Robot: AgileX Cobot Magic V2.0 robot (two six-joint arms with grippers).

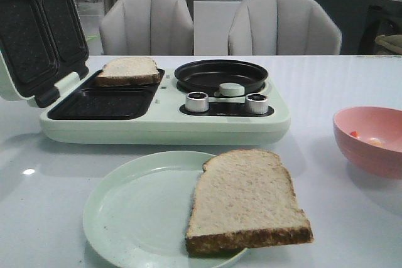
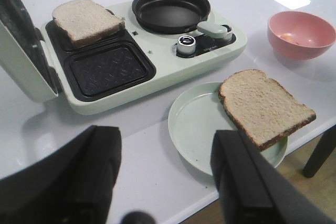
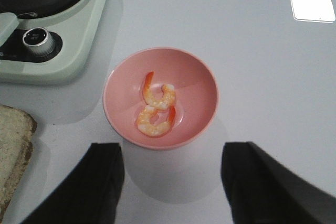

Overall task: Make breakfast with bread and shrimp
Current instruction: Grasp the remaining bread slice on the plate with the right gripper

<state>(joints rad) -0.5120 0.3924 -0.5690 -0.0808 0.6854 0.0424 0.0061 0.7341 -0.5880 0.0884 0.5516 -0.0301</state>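
One bread slice (image 1: pixel 127 70) lies in the far tray of the pale green breakfast maker (image 1: pixel 163 127); it also shows in the left wrist view (image 2: pixel 85 20). A second bread slice (image 1: pixel 246 201) lies on the pale green plate (image 1: pixel 135 211), overhanging its right edge; it shows too in the left wrist view (image 2: pixel 264 106). Two curled pink-orange shrimp (image 3: pixel 157 105) lie in the pink bowl (image 3: pixel 199 77). My left gripper (image 2: pixel 167 174) is open and empty above the table's front edge. My right gripper (image 3: pixel 173 182) is open and empty above the table beside the bowl. Neither gripper shows in the front view.
The maker's lid (image 1: pixel 39 36) stands open at the left. The near tray (image 1: pixel 103 103) is empty. A black round pan (image 1: pixel 220 75) sits at the maker's back right, with two silver knobs (image 1: pixel 197 101) in front. The pink bowl (image 1: pixel 370 139) stands at the right.
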